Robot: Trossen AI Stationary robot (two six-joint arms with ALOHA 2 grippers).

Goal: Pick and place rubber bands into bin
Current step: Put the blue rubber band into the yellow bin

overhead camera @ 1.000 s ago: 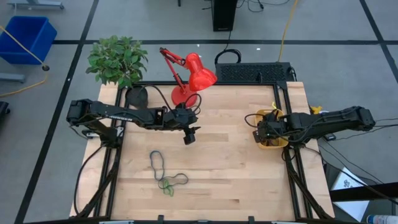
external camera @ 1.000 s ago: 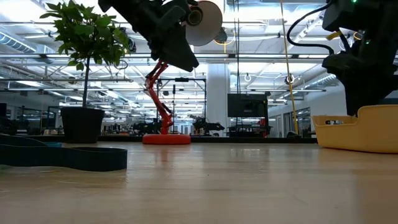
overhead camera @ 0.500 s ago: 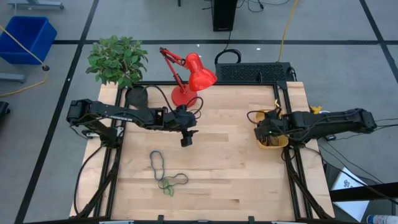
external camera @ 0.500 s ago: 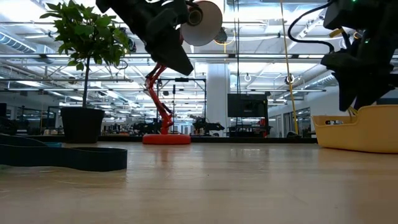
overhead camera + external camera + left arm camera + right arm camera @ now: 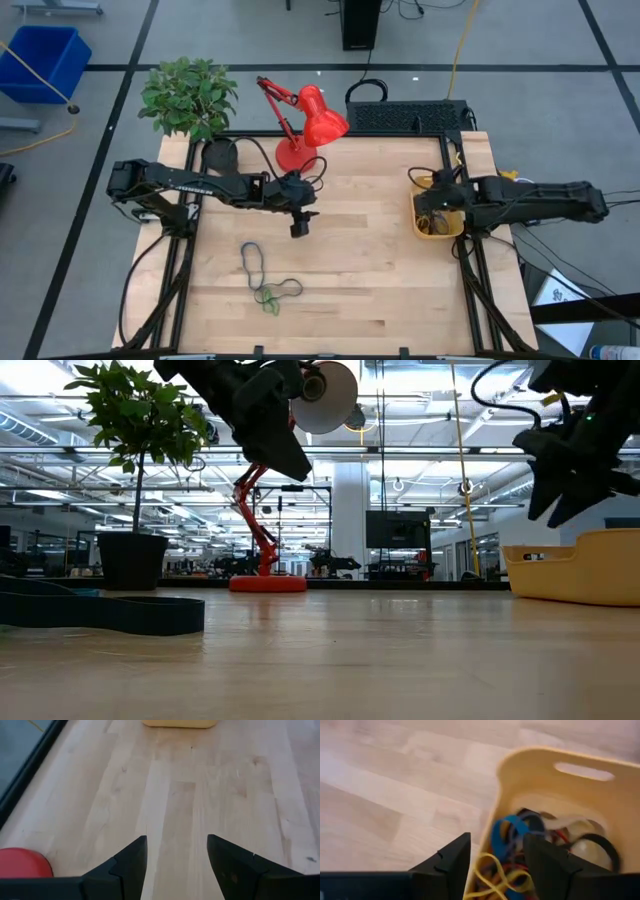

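A red desk lamp (image 5: 305, 125) and potted plant (image 5: 190, 98) are seen behind the left gripper (image 5: 298, 227), held apart; loose rubber bands (image 5: 262, 275) lie nearby. The right gripper (image 5: 492, 865), parted and empty, hangs over the half-hidden yellow bin (image 5: 600, 795)

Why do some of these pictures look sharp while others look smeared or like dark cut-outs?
High view: evenly lit and sharp, down to the rubber bands on the table. Low view: bright ceiling lights behind turn both arms into silhouettes, and the near tabletop is soft. Right wrist view: the bin and the bands inside it are smeared, as if by motion. Left wrist view: wood grain crisp, open end effector dark.
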